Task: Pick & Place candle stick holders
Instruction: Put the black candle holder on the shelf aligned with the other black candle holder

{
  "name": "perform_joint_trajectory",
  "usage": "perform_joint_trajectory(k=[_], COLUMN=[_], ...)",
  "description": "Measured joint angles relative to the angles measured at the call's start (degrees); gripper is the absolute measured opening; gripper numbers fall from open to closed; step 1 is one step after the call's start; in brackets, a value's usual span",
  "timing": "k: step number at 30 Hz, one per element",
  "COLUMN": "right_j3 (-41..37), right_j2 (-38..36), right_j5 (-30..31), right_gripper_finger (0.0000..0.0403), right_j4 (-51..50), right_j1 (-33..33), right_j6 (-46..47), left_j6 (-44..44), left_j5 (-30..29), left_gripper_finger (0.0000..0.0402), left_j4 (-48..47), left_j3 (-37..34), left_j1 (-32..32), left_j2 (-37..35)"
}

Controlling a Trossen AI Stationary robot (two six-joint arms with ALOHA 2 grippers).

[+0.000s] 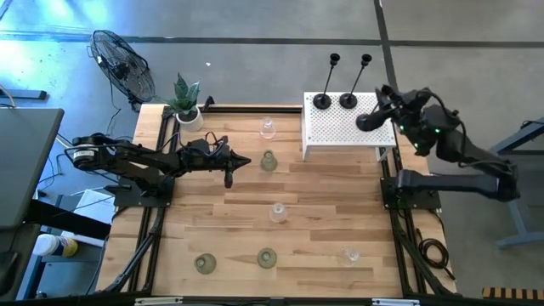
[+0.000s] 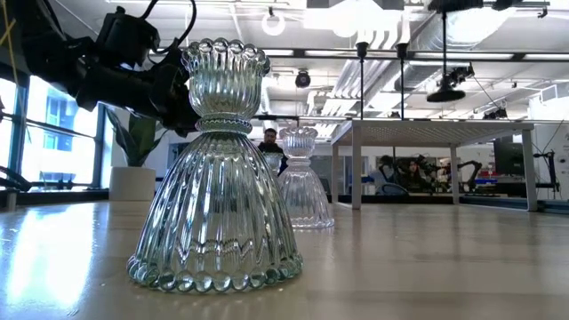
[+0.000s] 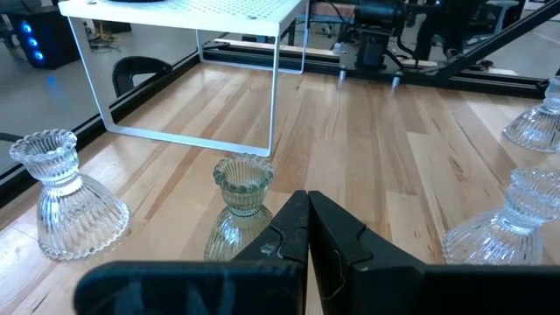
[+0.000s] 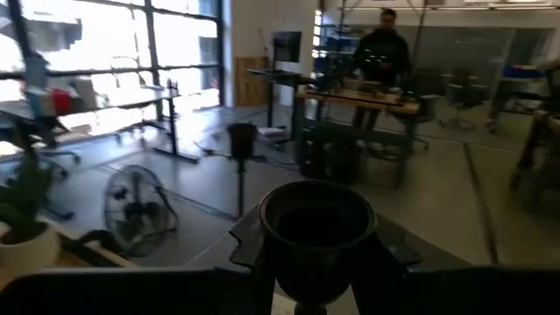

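Observation:
My right gripper [image 1: 368, 121] is over the white perforated box [image 1: 344, 129], holding a black candle stick holder whose cup [image 4: 317, 219] fills the right wrist view. Two other black holders [image 1: 322, 100] [image 1: 348, 99] stand on the box by their round bases. My left gripper [image 1: 229, 177] is shut and empty, low over the table just left of a pale-green holder [image 1: 269, 161] [image 3: 242, 185]. Clear glass holders [image 1: 269, 129] [image 1: 278, 212] [image 1: 349, 254] and two more pale-green ones [image 1: 205, 263] [image 1: 267, 257] stand on the table. My right gripper pinches the black holder at its top cup [image 4: 317, 223] between the two fingers [image 4: 248, 243], one on each side. The holder stands upright in the hold, its stem [image 4: 302, 308] going down out of view. Whether its base rests on the box is hidden by the gripper.
A green plant in a white pot [image 1: 185, 104] stands at the far left corner. A fan [image 1: 123, 64] stands on the floor beyond it. In the low view a clear holder [image 2: 216, 169] stands close to the camera. A person [image 4: 382, 52] stands far behind the table.

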Motion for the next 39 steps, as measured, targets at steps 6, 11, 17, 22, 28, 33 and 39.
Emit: perform_joint_trajectory(k=[6,11,17,22,28,33,39], right_j3=[0.0,0.0,0.0,0.0,0.0,0.0,0.0], right_j2=[2.5,6.9,13.0,15.3,17.6,20.4,23.2], right_j5=[-6.0,-10.3,-11.0,-10.2,-5.7,-0.7,4.9], right_gripper_finger=[0.0100,0.0101,0.0102,0.0102,0.0102,0.0102,0.0102], right_j4=[1.2,4.2,8.1,11.3,13.8,15.9,16.3], right_j1=[-11.8,-21.3,-27.9,-29.9,-29.9,-29.9,-29.8], right_j6=[0.0,1.7,3.0,2.5,2.4,3.9,6.4], left_j6=[0.1,0.1,0.1,0.2,0.4,0.4,0.4], left_j5=[0.0,0.0,0.0,0.0,-0.1,-0.1,0.0], left_gripper_finger=[0.0001,0.0001,0.0001,0.0001,0.0001,0.0001,0.0001], left_j4=[0.0,0.0,0.0,0.0,0.0,-0.1,-0.1], left_j3=[0.0,0.0,0.0,0.0,0.0,0.0,0.0], left_j1=[0.0,0.0,0.0,0.0,0.0,0.0,0.0], left_j2=[0.0,0.0,0.0,0.0,0.0,0.0,0.0])
